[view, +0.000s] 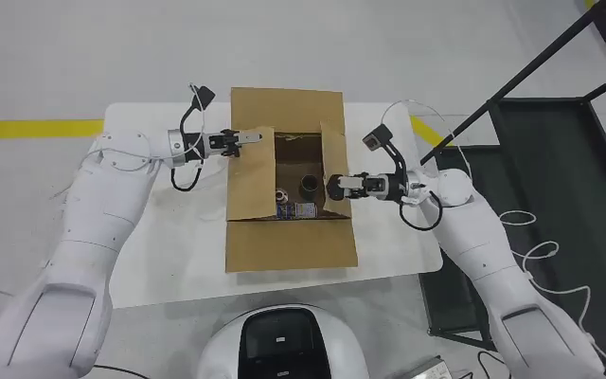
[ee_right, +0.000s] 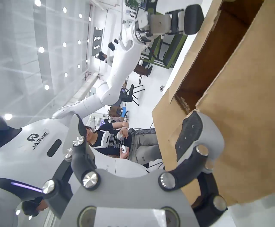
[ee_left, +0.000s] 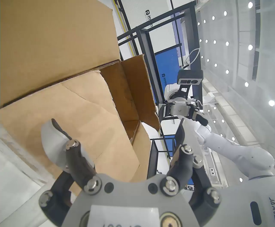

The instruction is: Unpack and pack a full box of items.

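Top view, box: We see the cardboard box standing open in the middle of the white table, with its far and near flaps spread outward.
Top view, contents: A dark round item sits on the floor of the box. Small packs lie along the wall nearest the robot; we cannot tell what they are.
Top view, left gripper: The left gripper is at the far corner of the left flap, over the box's edge.
Top view, right gripper: The right gripper is at the inner edge of the right flap, just beside the dark round item.
Left wrist view, left gripper: We see the left gripper with its fingers spread wide and clamping nothing. One finger lies against the brown flap of the box.
Left wrist view, far side: The right gripper shows beyond the opposite flap.
Right wrist view, right gripper: The right gripper also has its fingers held well apart. One pad is close against a flap edge of the box, and the jaws do not pinch the card.
Right wrist view, far side: The left gripper shows at the far rim of the box.
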{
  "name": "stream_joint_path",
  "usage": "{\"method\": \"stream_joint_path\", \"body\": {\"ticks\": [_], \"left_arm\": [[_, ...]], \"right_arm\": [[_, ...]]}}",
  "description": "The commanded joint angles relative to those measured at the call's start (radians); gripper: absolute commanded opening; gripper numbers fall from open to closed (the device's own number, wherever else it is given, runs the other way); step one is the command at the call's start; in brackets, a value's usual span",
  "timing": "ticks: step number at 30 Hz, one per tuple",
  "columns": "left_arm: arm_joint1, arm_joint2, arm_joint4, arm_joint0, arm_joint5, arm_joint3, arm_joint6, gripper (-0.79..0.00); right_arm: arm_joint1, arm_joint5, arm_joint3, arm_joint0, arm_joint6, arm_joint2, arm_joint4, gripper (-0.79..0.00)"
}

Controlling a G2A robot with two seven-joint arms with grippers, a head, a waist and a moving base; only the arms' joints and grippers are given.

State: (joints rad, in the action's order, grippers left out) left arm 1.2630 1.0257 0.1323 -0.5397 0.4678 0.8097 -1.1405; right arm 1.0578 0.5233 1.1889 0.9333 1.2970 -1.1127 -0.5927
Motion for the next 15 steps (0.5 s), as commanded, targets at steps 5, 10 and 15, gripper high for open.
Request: {"method": "stream_joint_path", "body": {"ticks": [5,10,15], "left_arm": [[-0.031,0.078,0.03,-0.023,-0.001,0.019,-0.006,0.0],[-0.046,0.116,0.034,-0.014,-0.012,-0.004,0.025,0.0],[-0.038,0.081,-0.072,0.024,0.091,-0.049,0.131,0.0]], "right_arm": [[0.024,0.022,-0.128,-0.104,-0.022,0.13,0.103,0.0],[0.031,0.045,-0.194,-0.138,-0.046,0.163,0.104,0.0],[0.028,0.056,-0.196,-0.139,-0.057,0.155,0.089,0.0]]}}
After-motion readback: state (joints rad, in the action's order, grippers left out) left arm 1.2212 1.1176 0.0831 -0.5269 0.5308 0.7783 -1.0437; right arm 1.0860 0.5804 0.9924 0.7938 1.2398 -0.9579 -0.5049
